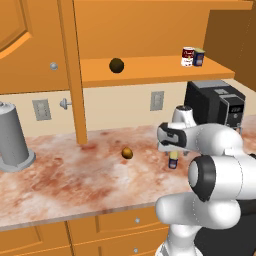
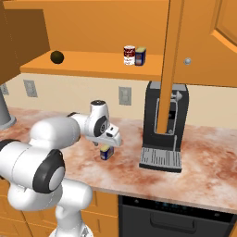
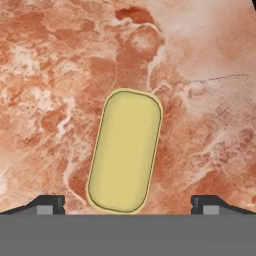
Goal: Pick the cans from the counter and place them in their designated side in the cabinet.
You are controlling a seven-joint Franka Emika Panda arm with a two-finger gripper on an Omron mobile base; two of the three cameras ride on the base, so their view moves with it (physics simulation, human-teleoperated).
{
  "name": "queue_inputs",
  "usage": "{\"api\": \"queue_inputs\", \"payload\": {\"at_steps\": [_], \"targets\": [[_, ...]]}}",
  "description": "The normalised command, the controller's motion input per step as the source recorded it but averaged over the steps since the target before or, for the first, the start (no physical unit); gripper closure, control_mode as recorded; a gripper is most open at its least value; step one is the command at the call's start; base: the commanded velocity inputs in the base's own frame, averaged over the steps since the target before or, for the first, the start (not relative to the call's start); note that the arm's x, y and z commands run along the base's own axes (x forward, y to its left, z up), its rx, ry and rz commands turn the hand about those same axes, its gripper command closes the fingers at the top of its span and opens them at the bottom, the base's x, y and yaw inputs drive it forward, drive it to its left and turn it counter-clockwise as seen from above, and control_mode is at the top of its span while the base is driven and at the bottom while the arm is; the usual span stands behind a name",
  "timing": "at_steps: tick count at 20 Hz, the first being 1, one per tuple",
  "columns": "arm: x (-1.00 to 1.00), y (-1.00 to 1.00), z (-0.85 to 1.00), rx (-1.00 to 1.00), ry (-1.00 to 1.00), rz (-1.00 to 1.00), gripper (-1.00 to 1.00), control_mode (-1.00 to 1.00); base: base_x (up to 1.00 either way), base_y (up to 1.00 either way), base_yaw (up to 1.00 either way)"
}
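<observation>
Gripper (image 3: 127,204) spread wide, nothing held, hangs directly over blue can (image 2: 107,152) standing on counter (image 1: 65,180); its yellow top (image 3: 125,150) sits between fingertips (image 3: 47,204). Farther back, red-white can (image 1: 187,56) and second blue can (image 1: 199,57) touch on cabinet (image 1: 155,70) shelf.

- Even, bright rendered light falls across the marbled counter (image 1: 75,175), with no glare and no hard highlights.
- No cast shadows show under the cabinet (image 2: 92,65) shelf or below the coffee machine (image 2: 164,134).
- The white arm (image 1: 220,170) shows smooth shading, darker on its underside.
- The base views are sharp edge to edge, without visible lens distortion.
- In the hand view, the yellowish can top (image 3: 126,150) looks flat and slightly soft at its rim.
</observation>
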Motion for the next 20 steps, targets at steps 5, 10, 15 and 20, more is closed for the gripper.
{"api": "queue_inputs", "payload": {"at_steps": [5,10,15,20], "targets": [[0.0,0.0,-0.19,0.0,0.01,0.0,-1.0,-1.0,0.0,0.0,0.0],[0.09,0.0,-0.19,0.0,0.01,0.0,-1.0,-1.0,0.0,0.0,0.0],[0.16,0.0,-0.17,0.0,0.01,0.0,-1.0,-1.0,0.0,0.0,0.0],[0.15,0.0,-0.15,0.0,0.01,0.0,-1.0,-1.0,0.0,0.0,0.0]]}}
